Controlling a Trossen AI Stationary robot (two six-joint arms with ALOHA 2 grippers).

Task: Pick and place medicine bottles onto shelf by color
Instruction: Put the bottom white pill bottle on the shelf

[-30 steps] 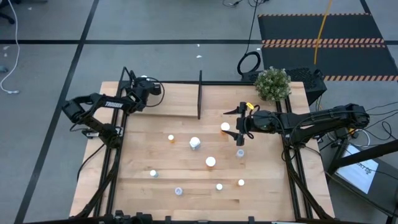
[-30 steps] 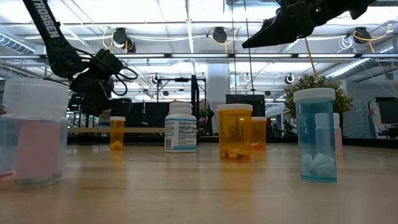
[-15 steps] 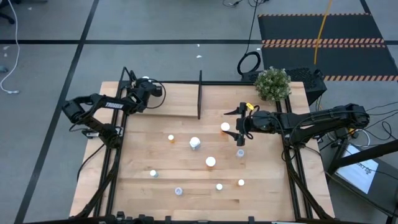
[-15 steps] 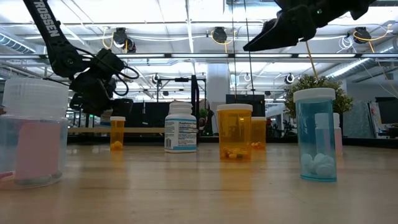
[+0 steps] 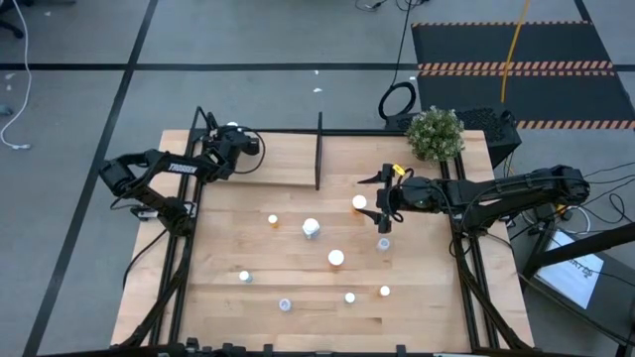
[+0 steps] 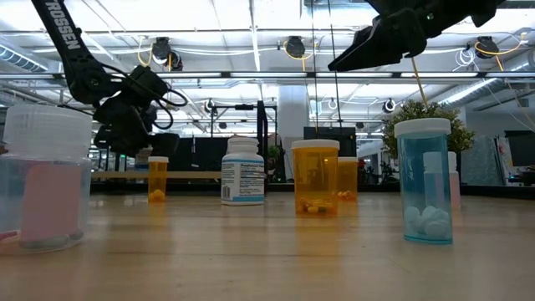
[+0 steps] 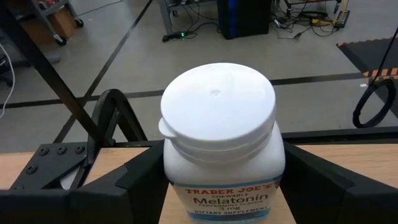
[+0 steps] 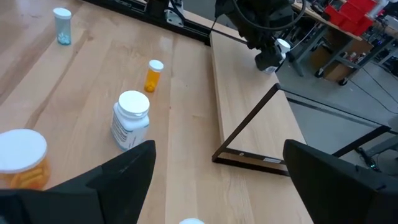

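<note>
Left gripper (image 7: pixel 217 186) easing wider around white melatonin bottle (image 7: pixel 219 134) over shelf (image 5: pixel 278 159), right gripper (image 5: pixel 383 208) spread open, empty

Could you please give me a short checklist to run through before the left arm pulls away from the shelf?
1. White bottle between the left gripper fingers: ok, it sits upright between them.
2. Left jaws clear of the bottle: cannot tell; the fingers stand close on both sides and a gap is not plain.
3. Bottle over the shelf: ok, the left gripper is at the shelf's far left end in the high view.
4. Bottle resting on the plank: cannot tell, its base is hidden.
5. Right gripper out of the way: ok, it hovers open over the table, beyond the divider.
</note>
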